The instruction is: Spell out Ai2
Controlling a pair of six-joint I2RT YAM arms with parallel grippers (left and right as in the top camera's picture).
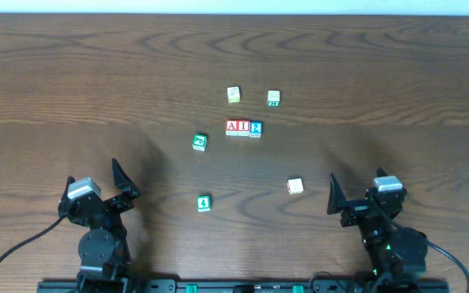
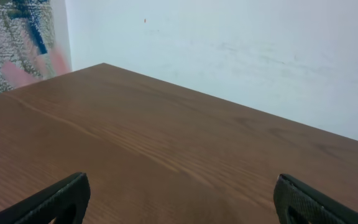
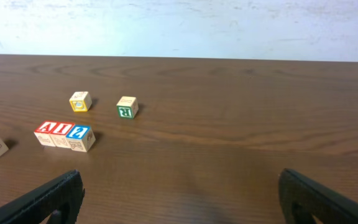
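Three letter blocks stand touching in a row at the table's middle: a red A block point(image 1: 232, 127), a red I block point(image 1: 243, 127) and a blue 2 block point(image 1: 256, 129). The row also shows in the right wrist view, with the A point(image 3: 44, 132), I point(image 3: 61, 134) and 2 point(image 3: 81, 137). My left gripper point(image 1: 124, 181) is open and empty at the near left. My right gripper point(image 1: 355, 191) is open and empty at the near right. In the left wrist view the fingers point(image 2: 179, 196) frame only bare table.
Loose blocks lie around the row: a yellow-marked block point(image 1: 234, 94), a green-lettered block point(image 1: 273, 98), a green block point(image 1: 199, 142) to the left, a green 4 block point(image 1: 203, 203) nearer me, and a pale block point(image 1: 295, 186) at the near right.
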